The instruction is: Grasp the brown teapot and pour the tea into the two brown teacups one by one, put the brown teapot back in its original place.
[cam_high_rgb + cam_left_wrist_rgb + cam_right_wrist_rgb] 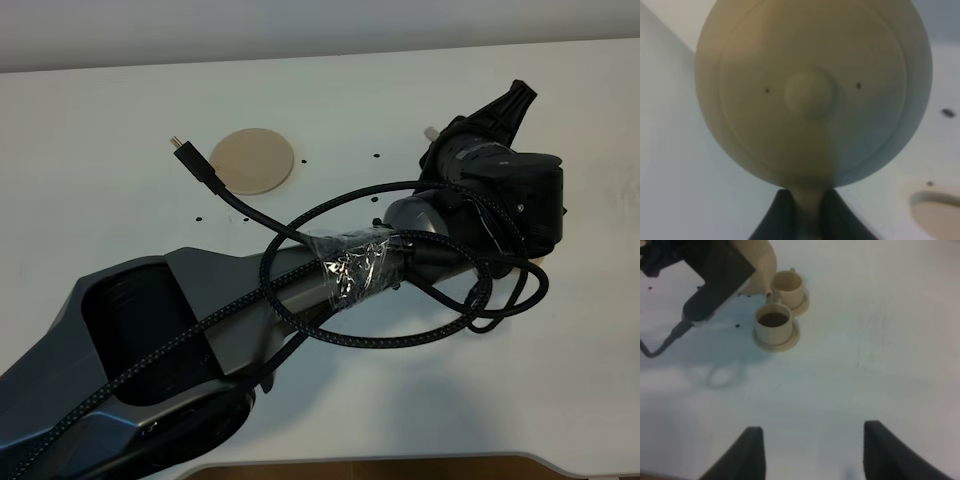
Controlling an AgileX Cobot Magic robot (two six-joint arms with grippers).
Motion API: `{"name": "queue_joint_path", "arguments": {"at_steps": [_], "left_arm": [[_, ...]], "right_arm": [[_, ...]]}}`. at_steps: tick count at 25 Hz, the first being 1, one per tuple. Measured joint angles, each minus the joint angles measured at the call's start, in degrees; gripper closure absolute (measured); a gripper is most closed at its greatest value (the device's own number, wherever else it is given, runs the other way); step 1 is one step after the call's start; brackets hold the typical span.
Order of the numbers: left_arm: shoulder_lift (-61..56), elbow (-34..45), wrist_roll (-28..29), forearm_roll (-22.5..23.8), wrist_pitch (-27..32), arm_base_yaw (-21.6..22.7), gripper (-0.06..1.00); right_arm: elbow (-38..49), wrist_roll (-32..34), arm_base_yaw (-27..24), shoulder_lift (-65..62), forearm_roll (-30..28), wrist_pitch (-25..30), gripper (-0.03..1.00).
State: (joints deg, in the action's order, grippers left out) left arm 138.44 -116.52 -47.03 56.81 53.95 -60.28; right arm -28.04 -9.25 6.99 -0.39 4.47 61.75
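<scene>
With left pincer (807,222) clamped on the loop handle (807,197) of the squat beige-tan clay teapot (810,90), aloft beside two beige clay teacups (774,320), treat as rigid, smooth, chip-prone, likely tea-heavy; hold only by that handle.

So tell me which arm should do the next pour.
Left. The left gripper is shut on the brown teapot beside the teacups; the right gripper hangs open and empty, apart from them.
</scene>
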Motion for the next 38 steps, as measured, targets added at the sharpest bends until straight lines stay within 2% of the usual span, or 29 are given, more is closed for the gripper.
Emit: {"name": "queue_joint_path", "arguments": {"at_steps": [6,11,15,21,26,34,38], "left_arm": [[0.0,0.0,3.0,-3.8,1.1,0.2,0.82],[-0.1,0.0,9.6,-4.2,1.4,0.3,0.82],[-2.6,0.0,12.4,-8.4,2.4,0.9,0.82],[-8.1,0.0,15.6,-20.2,7.7,1.3,0.82],[-8.8,0.0,20.3,-27.7,14.2,2.1,0.82],[-8.8,0.0,23.3,-46.2,14.6,5.8,0.82],[-8.8,0.2,24.5,-49.8,14.6,6.8,0.82]], "right_arm": [[0.0,0.0,0.0,0.0,0.0,0.0,0.53],[0.0,0.0,0.0,0.0,0.0,0.0,0.53],[0.0,0.0,0.0,0.0,0.0,0.0,0.53],[0.0,0.0,0.0,0.0,0.0,0.0,0.53],[0.0,0.0,0.0,0.0,0.0,0.0,0.53],[0.0,0.0,0.0,0.0,0.0,0.0,0.53],[0.0,0.0,0.0,0.0,0.0,0.0,0.53]]}}
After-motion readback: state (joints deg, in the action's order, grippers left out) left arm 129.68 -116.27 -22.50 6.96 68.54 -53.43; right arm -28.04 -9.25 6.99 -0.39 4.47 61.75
